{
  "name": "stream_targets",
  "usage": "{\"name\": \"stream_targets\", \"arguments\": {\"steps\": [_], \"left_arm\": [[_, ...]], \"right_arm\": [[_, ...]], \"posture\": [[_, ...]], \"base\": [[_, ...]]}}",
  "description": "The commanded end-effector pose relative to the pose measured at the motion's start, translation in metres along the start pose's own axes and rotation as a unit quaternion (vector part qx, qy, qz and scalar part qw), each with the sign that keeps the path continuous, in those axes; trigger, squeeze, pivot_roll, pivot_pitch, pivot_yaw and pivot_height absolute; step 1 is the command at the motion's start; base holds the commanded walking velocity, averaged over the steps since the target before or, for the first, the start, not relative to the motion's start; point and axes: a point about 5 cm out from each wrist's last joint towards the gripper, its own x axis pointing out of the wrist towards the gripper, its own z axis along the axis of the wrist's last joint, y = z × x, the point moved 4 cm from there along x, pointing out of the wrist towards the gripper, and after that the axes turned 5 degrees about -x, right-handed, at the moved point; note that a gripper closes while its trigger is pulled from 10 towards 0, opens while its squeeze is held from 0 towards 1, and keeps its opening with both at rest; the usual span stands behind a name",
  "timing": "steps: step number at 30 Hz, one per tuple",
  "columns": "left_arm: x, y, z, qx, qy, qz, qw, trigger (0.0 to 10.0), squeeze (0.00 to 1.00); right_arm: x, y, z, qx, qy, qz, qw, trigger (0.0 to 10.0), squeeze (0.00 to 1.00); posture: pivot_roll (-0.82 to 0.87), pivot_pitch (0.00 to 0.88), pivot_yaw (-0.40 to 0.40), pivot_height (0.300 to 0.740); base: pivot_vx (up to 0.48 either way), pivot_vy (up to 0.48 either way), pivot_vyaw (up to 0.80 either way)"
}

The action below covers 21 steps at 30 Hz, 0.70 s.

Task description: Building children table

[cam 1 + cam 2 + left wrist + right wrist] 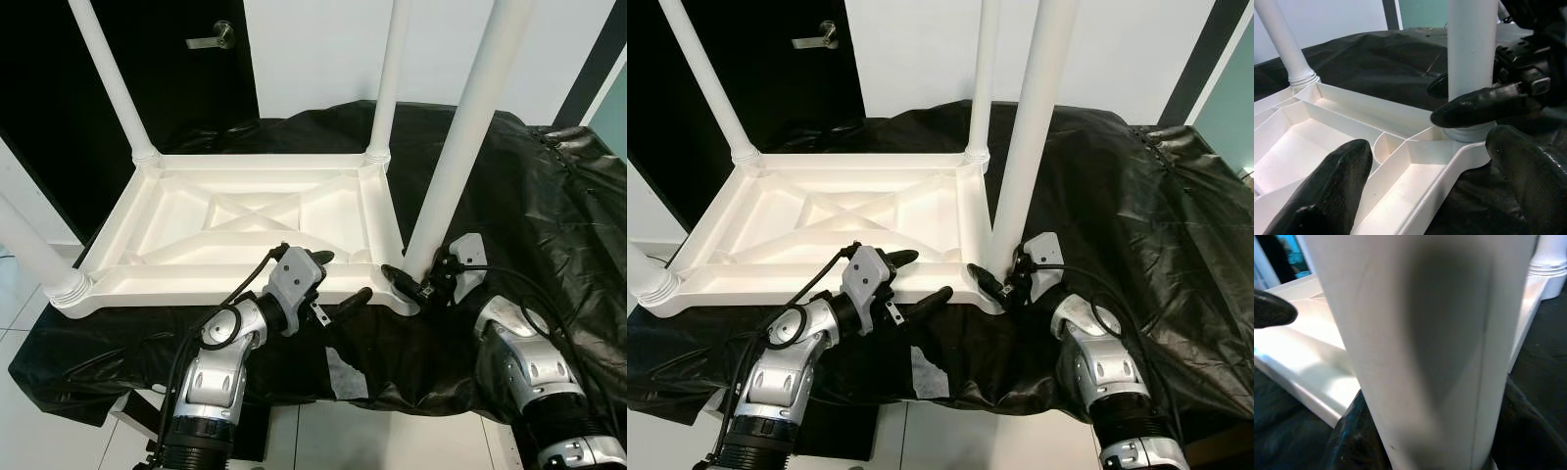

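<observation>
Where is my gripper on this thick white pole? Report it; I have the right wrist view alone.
Observer: The right gripper clasps the thick white plastic table leg just above its socket, at the near right corner of the upturned white plastic tabletop.
Operator: Give me the left gripper.
Observer: The left gripper is open, with its fingers on either side of the tabletop's near rim, beside that corner.
Operator: Count the other legs.
Observer: Three more stand in their corners: the near left leg, the far left leg and the far right leg.
</observation>
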Motion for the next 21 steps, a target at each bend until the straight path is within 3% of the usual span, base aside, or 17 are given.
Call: {"name": "stream_targets", "arguments": {"steps": [1,4,5,6,11,13,16,21], "left_arm": [[-0.001,0.011,-0.003,-0.008,0.0,0.061,0.998,10.0,0.0],[-0.002,0.01,-0.004,-0.012,0.001,0.055,0.998,10.0,0.0],[-0.002,0.009,-0.004,-0.013,0.002,0.052,0.999,10.0,0.0],[0.0,0.006,-0.005,-0.015,0.004,0.047,0.999,10.0,0.0],[0.0,0.004,-0.004,-0.017,0.002,0.04,0.999,10.0,0.0],[-0.001,0.003,-0.004,-0.016,0.004,0.035,0.999,10.0,0.0],[0.0,0.002,-0.004,-0.018,0.004,0.032,0.999,10.0,0.0],[0.003,0.001,-0.003,-0.02,0.0,0.03,0.999,10.0,0.0]], "right_arm": [[-0.001,0.007,-0.012,-0.001,0.031,-0.015,0.999,10.0,0.0],[-0.001,0.003,-0.013,-0.003,0.037,-0.067,0.997,10.0,0.0],[-0.001,0.003,-0.012,0.003,0.037,-0.099,0.994,10.0,0.0],[0.0,0.004,-0.01,0.019,0.039,-0.175,0.984,10.0,0.0],[0.0,0.004,-0.01,0.034,0.043,-0.232,0.971,10.0,0.0],[0.003,0.007,-0.006,0.053,0.037,-0.289,0.955,10.0,0.0],[0.007,0.013,-0.003,0.067,0.032,-0.306,0.949,10.0,0.0],[0.007,0.01,0.001,0.058,0.028,-0.303,0.951,10.0,0.0]], "posture": [[-0.01,0.0,0.032,0.74],[-0.02,0.0,0.036,0.74],[-0.02,0.0,0.039,0.74],[-0.03,0.0,0.043,0.74],[-0.03,0.0,0.045,0.74],[-0.03,0.0,0.046,0.74],[-0.04,0.0,0.042,0.74],[-0.04,0.0,0.031,0.74]], "base": [[0.0,0.0,0.0],[0.0,0.0,0.0],[0.0,0.0,0.0],[0.0,0.0,0.0],[0.0,0.0,0.0],[0.0,0.0,0.0],[0.0,0.0,0.0],[0.0,0.0,0.0]]}}
